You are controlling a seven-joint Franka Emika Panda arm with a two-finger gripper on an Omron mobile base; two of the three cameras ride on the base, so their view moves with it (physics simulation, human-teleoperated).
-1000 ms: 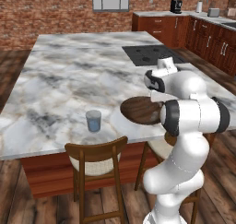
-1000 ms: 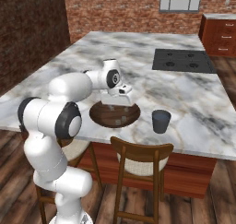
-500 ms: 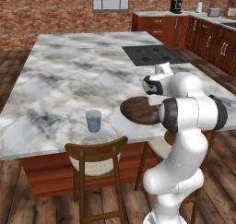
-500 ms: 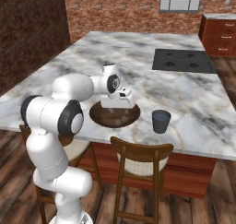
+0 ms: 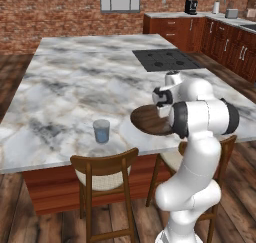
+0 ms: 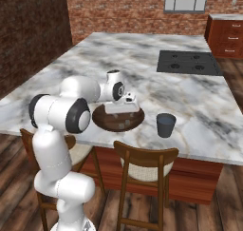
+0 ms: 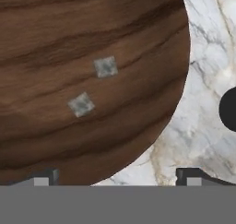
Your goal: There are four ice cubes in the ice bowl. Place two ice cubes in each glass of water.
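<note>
Near the middle of the hand view, two ice cubes (image 7: 105, 67) are sitting cornerwise, lined up slanting in the ice bowl (image 7: 55, 25), gripper (image 7: 117, 177) is staying wide open, holding nothing, no writing.

Dark brown wood-grained ice bowl (image 7: 92, 34) (streaked) on grey-veined white marble counter (image 7: 203, 71).

White arm (image 5: 192, 187), dark joints (glossy, rounded)
</note>
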